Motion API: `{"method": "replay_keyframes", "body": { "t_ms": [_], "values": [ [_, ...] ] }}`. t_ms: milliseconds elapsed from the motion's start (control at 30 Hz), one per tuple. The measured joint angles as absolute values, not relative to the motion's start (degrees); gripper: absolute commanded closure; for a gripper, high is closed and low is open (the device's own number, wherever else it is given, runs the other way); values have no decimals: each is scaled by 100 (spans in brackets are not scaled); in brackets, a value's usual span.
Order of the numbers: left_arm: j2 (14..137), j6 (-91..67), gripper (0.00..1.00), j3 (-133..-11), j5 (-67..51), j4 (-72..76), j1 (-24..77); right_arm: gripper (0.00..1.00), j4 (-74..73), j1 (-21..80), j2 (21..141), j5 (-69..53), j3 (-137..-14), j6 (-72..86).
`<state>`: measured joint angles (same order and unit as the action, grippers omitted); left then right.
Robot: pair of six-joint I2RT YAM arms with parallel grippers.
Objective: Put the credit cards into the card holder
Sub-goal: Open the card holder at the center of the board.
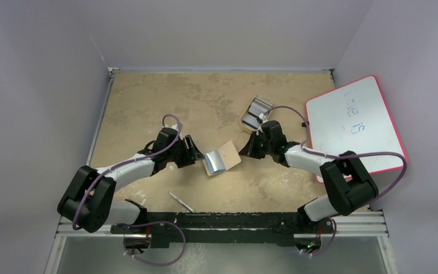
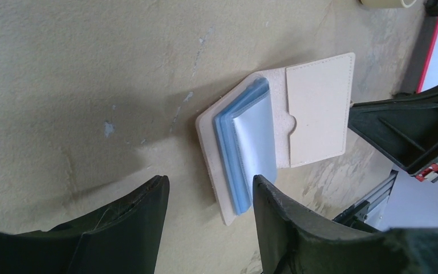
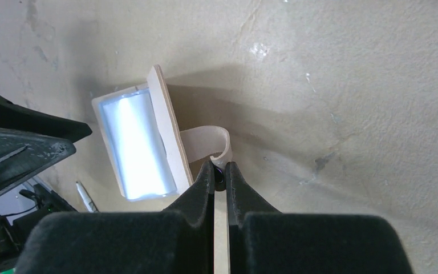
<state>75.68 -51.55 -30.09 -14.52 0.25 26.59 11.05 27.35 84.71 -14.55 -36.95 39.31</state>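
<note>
The tan card holder (image 1: pixel 223 158) lies open mid-table, its blue-grey pockets (image 2: pixel 250 145) fanned up. My right gripper (image 3: pixel 219 171) is shut on the holder's curled snap tab (image 3: pixel 208 138) and holds that side. My left gripper (image 2: pixel 210 185) is open, just left of the holder (image 2: pixel 313 111). The holder's near corner lies between its fingers, and the right fingertip (image 2: pixel 262 191) is against the pockets' edge. The credit cards (image 1: pixel 258 107), pale with a dark stripe, rest in the beige tray (image 1: pixel 245 121) behind my right arm.
A pink-edged whiteboard (image 1: pixel 353 123) lies at the right, under the right arm's cable. A thin pale stick-like thing (image 1: pixel 181 201) lies near the front rail. The black rail (image 1: pixel 222 220) runs along the near edge. Walls close the table's left and back.
</note>
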Motion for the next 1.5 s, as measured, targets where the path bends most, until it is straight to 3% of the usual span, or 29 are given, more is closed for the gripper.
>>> {"method": "replay_keyframes", "body": {
  "t_ms": [167, 467, 733, 800, 967, 1100, 1333, 1500],
  "values": [
    [7708, -5199, 46, -3009, -1503, 338, 2766, 99, 1076, 2735, 8473, -1441, -3601, 3918],
    [8149, -5435, 55, -2803, -1627, 958, 2987, 99, 1072, 2735, 8477, -1404, -3540, 3922],
    [8202, -5791, 80, -2523, -1774, 1848, 3297, 94, 1068, 2735, 8484, -1396, -3389, 3942],
    [8261, -5857, 82, -2506, -1828, 2062, 3317, 89, 1063, 2733, 8484, -1396, -3382, 3940],
    [8294, -5957, 100, -2502, -1929, 2377, 3323, 69, 871, 2731, 8390, -1291, -3382, 3927],
    [8291, -5953, 100, -2504, -1981, 2447, 3361, 56, 381, 2733, 7979, -1072, -3430, 3848],
    [8038, -5885, 100, -2558, -1920, 1986, 3406, 42, -233, 2773, 7262, -847, -4051, 3819],
    [7758, -5725, 100, -2805, -1754, 1378, 3472, 40, -242, 3345, 7183, -821, -4359, 3879]
  ]
}}
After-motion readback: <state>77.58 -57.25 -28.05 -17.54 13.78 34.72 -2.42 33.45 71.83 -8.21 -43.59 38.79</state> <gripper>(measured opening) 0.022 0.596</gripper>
